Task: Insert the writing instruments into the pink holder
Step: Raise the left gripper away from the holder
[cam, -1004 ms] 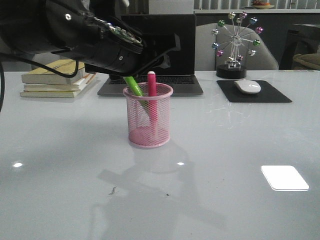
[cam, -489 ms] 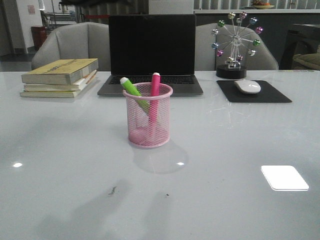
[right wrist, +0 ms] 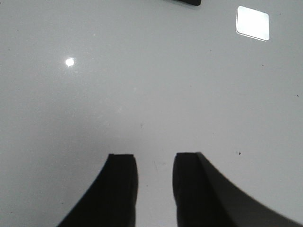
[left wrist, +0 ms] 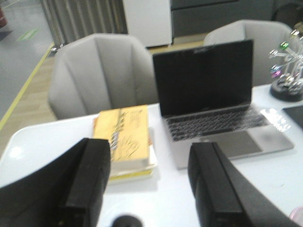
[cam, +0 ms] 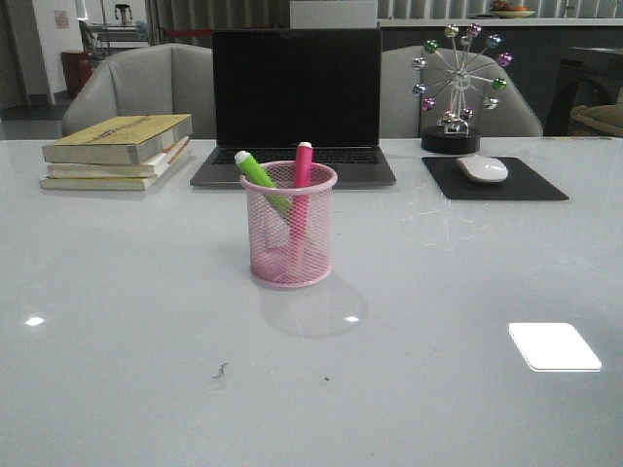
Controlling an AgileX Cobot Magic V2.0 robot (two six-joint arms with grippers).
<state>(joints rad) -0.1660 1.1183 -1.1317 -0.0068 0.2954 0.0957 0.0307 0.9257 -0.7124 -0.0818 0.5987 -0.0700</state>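
Observation:
The pink mesh holder [cam: 289,238] stands upright on the white table, in the middle of the front view. Inside it the lime green marker [cam: 257,171] leans left with its pale tip above the rim, and the magenta marker [cam: 302,173] stands nearly upright beside it. Neither arm shows in the front view. In the left wrist view my left gripper [left wrist: 150,146] is open and empty, high above the yellow books [left wrist: 125,135] and the laptop [left wrist: 213,101]. My right gripper [right wrist: 152,158] hangs open over bare table, nothing between its fingers.
A stack of books [cam: 117,151] lies at the back left, an open laptop [cam: 295,107] behind the holder. A mouse [cam: 482,168] on a black pad [cam: 494,181] and a ferris-wheel ornament [cam: 456,83] sit back right. Grey chairs [cam: 136,92] stand behind the table.
One second ago the left arm hung over the holder with the green marker going in. It has since withdrawn out of the front view, leaving both markers in the holder.

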